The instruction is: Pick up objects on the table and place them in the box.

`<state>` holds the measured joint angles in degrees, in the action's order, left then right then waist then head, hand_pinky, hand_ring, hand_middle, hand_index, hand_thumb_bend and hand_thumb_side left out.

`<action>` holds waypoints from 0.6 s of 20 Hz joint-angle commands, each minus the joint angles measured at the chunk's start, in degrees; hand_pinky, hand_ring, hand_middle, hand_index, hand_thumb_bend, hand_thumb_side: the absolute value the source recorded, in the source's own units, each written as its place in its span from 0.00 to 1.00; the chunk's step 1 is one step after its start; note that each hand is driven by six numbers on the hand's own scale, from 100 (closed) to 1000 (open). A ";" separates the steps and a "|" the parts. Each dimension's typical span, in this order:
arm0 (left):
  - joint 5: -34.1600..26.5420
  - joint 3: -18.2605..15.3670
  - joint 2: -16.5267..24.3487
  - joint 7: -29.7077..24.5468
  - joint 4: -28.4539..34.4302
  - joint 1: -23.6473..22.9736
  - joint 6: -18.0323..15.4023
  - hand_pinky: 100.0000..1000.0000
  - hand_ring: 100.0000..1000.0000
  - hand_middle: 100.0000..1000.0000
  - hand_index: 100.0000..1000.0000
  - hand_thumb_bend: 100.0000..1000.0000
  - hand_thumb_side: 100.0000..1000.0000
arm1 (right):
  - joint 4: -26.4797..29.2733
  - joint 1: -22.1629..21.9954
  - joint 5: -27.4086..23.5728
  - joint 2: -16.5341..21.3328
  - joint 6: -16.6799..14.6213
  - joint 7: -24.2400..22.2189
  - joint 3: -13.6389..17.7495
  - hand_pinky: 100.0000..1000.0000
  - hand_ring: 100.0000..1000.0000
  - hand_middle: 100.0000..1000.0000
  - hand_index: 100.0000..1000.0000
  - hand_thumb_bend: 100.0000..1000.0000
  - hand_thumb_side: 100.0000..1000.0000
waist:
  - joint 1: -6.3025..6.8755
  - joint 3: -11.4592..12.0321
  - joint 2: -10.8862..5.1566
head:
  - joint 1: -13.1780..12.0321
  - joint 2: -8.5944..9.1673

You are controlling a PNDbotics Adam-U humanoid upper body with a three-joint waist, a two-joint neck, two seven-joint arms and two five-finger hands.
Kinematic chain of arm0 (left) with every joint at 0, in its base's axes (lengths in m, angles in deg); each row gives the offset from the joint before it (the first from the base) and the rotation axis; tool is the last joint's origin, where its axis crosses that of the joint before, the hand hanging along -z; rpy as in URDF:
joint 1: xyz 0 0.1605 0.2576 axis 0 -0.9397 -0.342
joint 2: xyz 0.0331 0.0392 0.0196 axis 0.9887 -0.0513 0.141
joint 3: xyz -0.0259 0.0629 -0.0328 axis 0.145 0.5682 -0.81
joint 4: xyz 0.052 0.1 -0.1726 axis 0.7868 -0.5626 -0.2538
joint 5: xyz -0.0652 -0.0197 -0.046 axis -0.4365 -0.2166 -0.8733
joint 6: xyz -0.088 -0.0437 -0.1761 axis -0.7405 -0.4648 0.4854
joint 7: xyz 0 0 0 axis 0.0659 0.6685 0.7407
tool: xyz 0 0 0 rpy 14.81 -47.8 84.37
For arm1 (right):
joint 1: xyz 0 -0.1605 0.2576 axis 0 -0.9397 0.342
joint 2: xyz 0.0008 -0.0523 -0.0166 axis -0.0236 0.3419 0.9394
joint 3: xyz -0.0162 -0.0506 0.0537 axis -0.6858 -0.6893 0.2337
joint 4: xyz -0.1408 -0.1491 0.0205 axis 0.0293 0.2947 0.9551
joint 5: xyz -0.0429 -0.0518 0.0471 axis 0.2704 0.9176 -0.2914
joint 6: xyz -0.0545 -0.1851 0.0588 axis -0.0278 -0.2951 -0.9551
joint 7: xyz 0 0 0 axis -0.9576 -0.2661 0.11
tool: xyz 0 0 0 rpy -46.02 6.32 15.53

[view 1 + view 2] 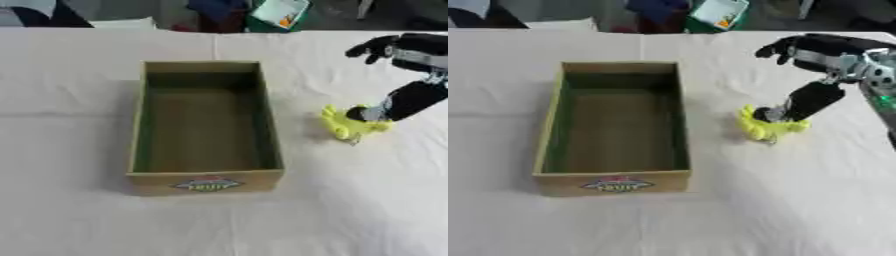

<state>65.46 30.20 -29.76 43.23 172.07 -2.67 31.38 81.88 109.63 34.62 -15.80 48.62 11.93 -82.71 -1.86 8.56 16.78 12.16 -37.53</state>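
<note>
An open cardboard box (pixel 138 120) with a green inside stands left of the table's middle, and nothing lies in it. A small yellow-green object (pixel 343 128) rests on the white cloth just right of the box. My right hand (pixel 409 99) comes in from the right. One dark digit reaches down and hovers above the yellow-green object, while the other fingers (pixel 779 49) stretch out well above it, spread towards the box. Nothing is closed round the object. My left hand shows in neither view.
A white cloth (pixel 350 200) covers the table. Beyond the far edge lie a teal and white packet (pixel 282 12) and some dark clutter. The box's right wall stands a short way from the yellow-green object.
</note>
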 commanded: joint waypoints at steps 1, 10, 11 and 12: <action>-0.09 0.16 1.61 -0.20 1.12 0.11 -0.06 0.30 0.39 0.51 0.60 0.00 0.50 | -1.83 0.71 -1.56 2.54 1.83 0.07 -0.01 0.96 0.84 0.95 1.00 0.22 0.32 | 0.10 0.09 -1.09 | -0.02 0.35; -0.06 0.18 1.49 -0.34 1.12 0.24 -0.04 0.30 0.39 0.51 0.60 0.00 0.50 | -8.80 0.56 0.75 2.78 4.68 1.09 -2.38 0.95 0.85 0.94 1.00 0.41 0.28 | -0.04 0.39 -0.82 | -0.13 0.51; -0.01 0.15 1.42 -0.35 1.12 0.25 0.01 0.30 0.39 0.51 0.59 0.00 0.50 | -9.32 0.43 0.70 2.78 4.58 1.27 -2.55 0.95 0.85 0.95 1.00 0.45 0.28 | -0.07 0.40 -0.76 | -0.26 0.56; 0.03 0.15 1.40 -0.38 1.12 0.29 0.05 0.30 0.39 0.51 0.59 0.00 0.50 | -9.69 0.29 0.68 2.90 4.45 1.39 -2.78 0.94 0.85 0.95 1.00 0.49 0.27 | -0.11 0.37 -0.71 | -0.35 0.58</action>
<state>65.44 30.21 -29.76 43.08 172.07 -2.66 31.48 72.58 109.48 34.78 -15.43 52.36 13.54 -85.83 -1.93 8.93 16.90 12.01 -37.41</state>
